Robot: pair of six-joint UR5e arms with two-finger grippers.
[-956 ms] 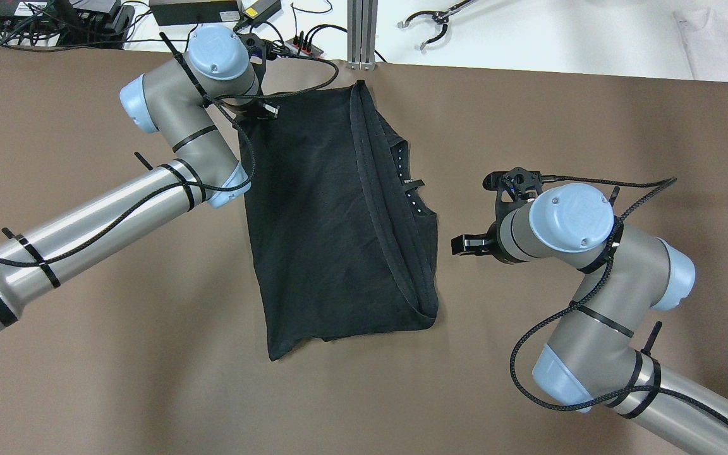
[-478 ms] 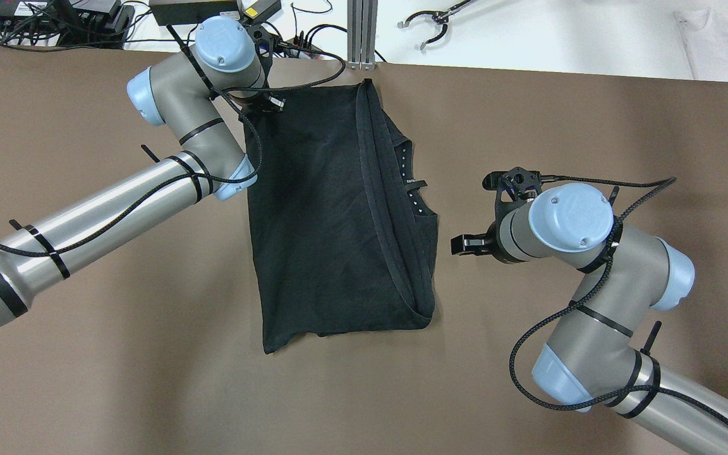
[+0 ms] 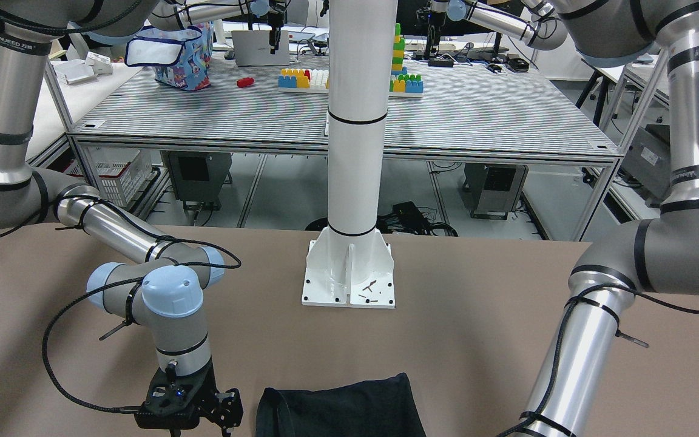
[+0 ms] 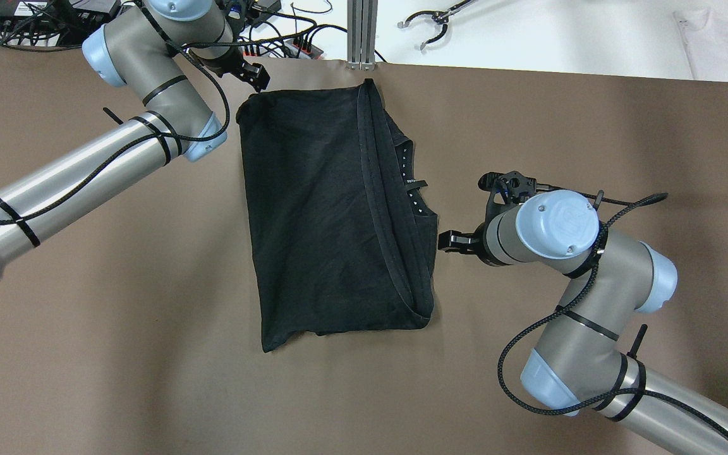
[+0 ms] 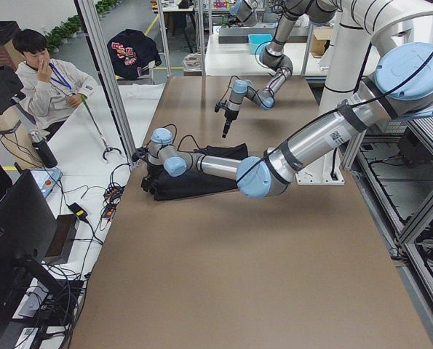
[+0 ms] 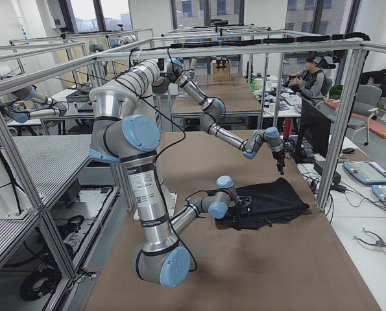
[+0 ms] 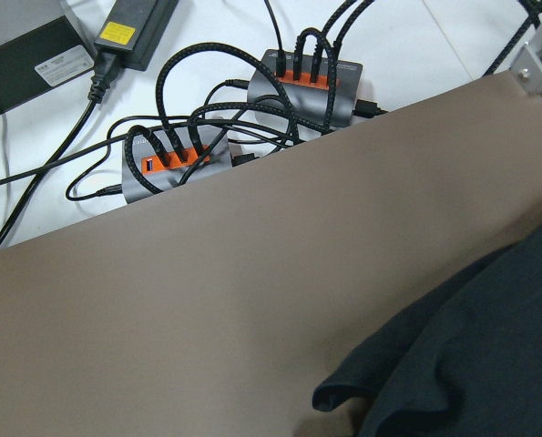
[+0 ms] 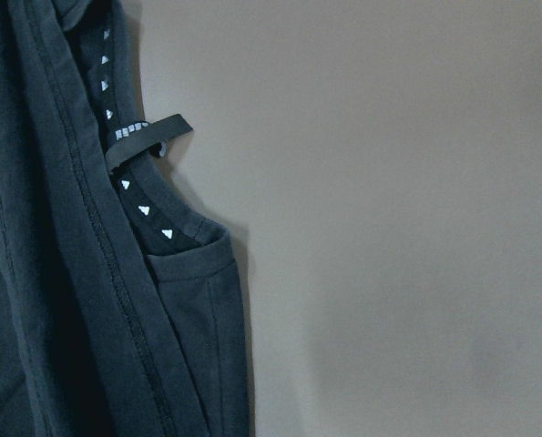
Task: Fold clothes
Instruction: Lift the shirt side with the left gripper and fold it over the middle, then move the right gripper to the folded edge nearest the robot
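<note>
The black cloth (image 4: 326, 215) lies folded on the brown table (image 4: 117, 316), its hemmed edges and collar on the right side. It also shows in the front view (image 3: 349, 406), the left wrist view (image 7: 471, 355) and the right wrist view (image 8: 70, 273). My left gripper (image 4: 258, 77) is open and empty, raised just beyond the cloth's far left corner. My right gripper (image 4: 449, 241) is open and empty, low beside the cloth's right edge near the collar, not touching it. It shows at the bottom left of the front view (image 3: 225, 413).
Two cable hubs (image 7: 302, 86) with many wires lie just past the table's far edge, by an aluminium post (image 4: 361, 31). The white pillar base (image 3: 349, 273) stands on the robot's side of the table. An operator (image 5: 49, 80) sits beyond the far edge.
My left gripper has let go of the cloth's far left corner and moved up and away towards the far edge. The corner now lies slightly curled up. My right gripper has moved slightly closer to the cloth.
</note>
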